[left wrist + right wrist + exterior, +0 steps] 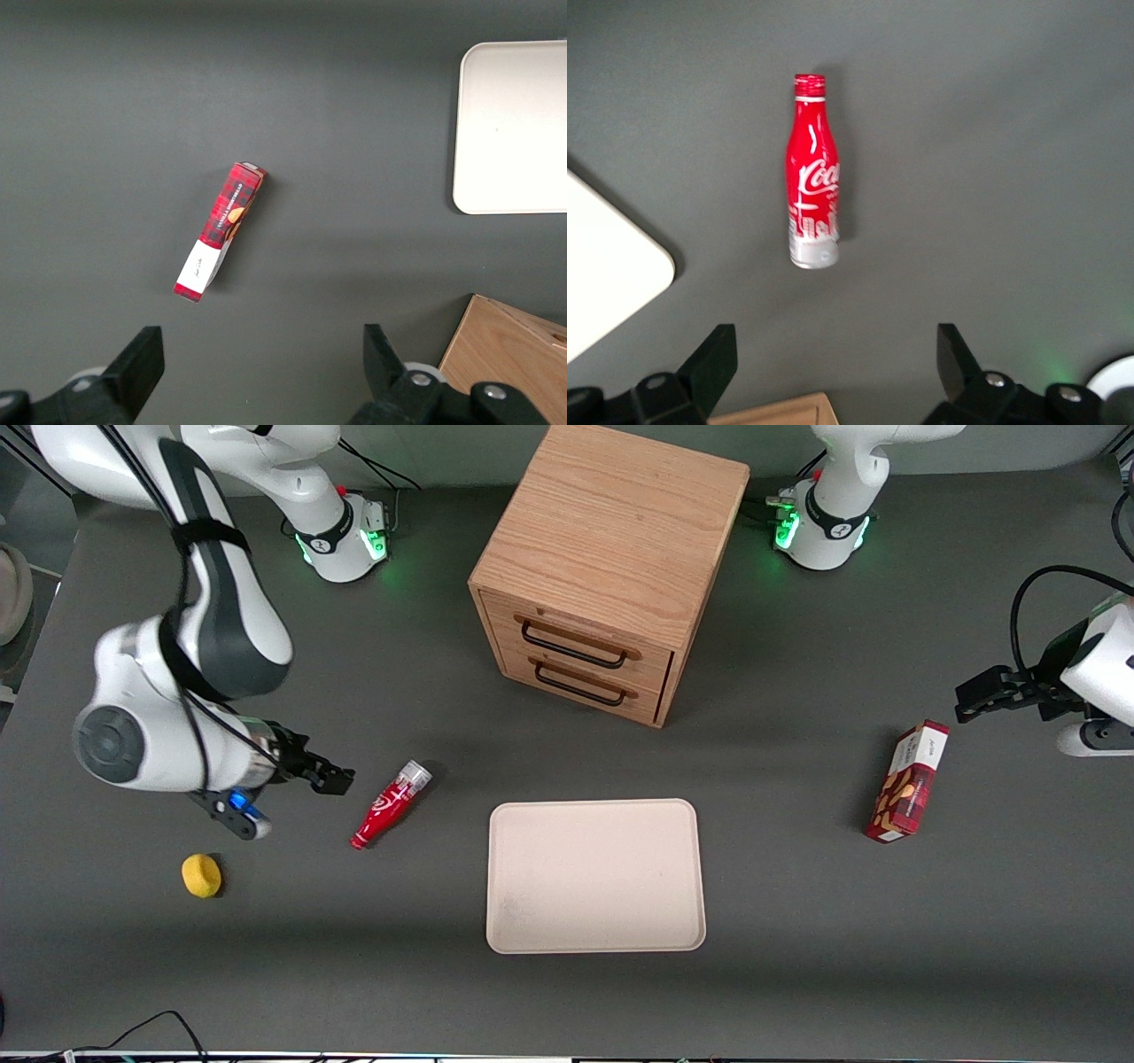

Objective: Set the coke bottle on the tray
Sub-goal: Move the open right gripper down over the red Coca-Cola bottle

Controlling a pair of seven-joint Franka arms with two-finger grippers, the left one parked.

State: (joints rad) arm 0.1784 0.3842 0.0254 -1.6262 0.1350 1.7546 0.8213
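The coke bottle [390, 804] lies on its side on the grey table, beside the tray toward the working arm's end, with its red cap nearer the front camera. In the right wrist view the coke bottle [812, 197] shows its white script and silvery base. My gripper [332, 779] hovers high above the table, short of the bottle, apart from it. Its fingers are open and nothing is between them; the gripper [833, 354] stands short of the bottle's base. The beige tray [595, 875] lies flat with nothing on it, and one rounded corner of the tray [602, 274] shows in the right wrist view.
A wooden drawer cabinet [611, 576] stands farther from the front camera than the tray. A small yellow object [202, 875] lies near my arm. A red snack box [908, 781] sits toward the parked arm's end; the snack box [220, 230] also shows in the left wrist view.
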